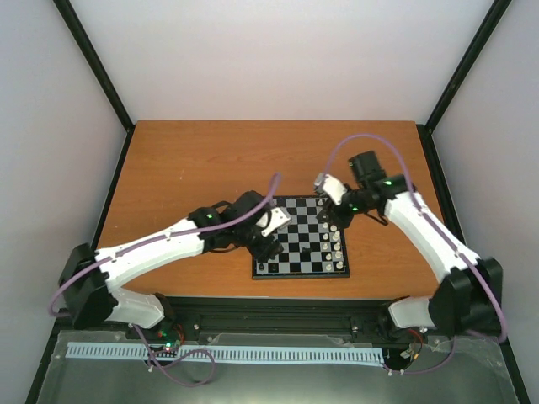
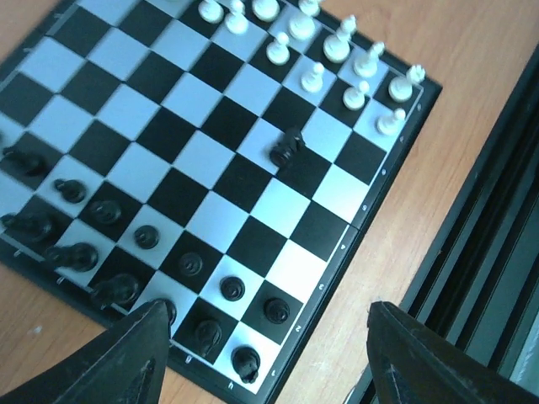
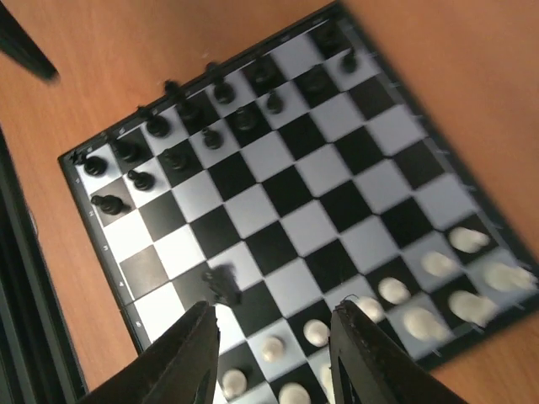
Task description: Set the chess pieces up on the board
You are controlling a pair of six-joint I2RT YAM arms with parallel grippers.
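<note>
The board (image 1: 296, 242) lies mid-table between both arms. Black chess pieces (image 2: 101, 252) fill its two left-hand rows, and white chess pieces (image 3: 438, 290) stand along the opposite side. One stray black piece (image 2: 288, 147) sits tilted in the middle squares near the white rows. In the right wrist view this black piece (image 3: 221, 286) is blurred, just off my right gripper's left fingertip (image 3: 202, 324). My right gripper (image 3: 278, 337) hangs open above the white side with nothing between its fingers. My left gripper (image 2: 269, 353) is open over the board's black corner, empty.
Bare wooden tabletop (image 1: 210, 160) surrounds the board. A black rail (image 1: 278, 307) runs along the table's near edge, close to the board's near border, and shows as the dark rail (image 2: 480, 252) in the left wrist view. Pale enclosure walls stand on three sides.
</note>
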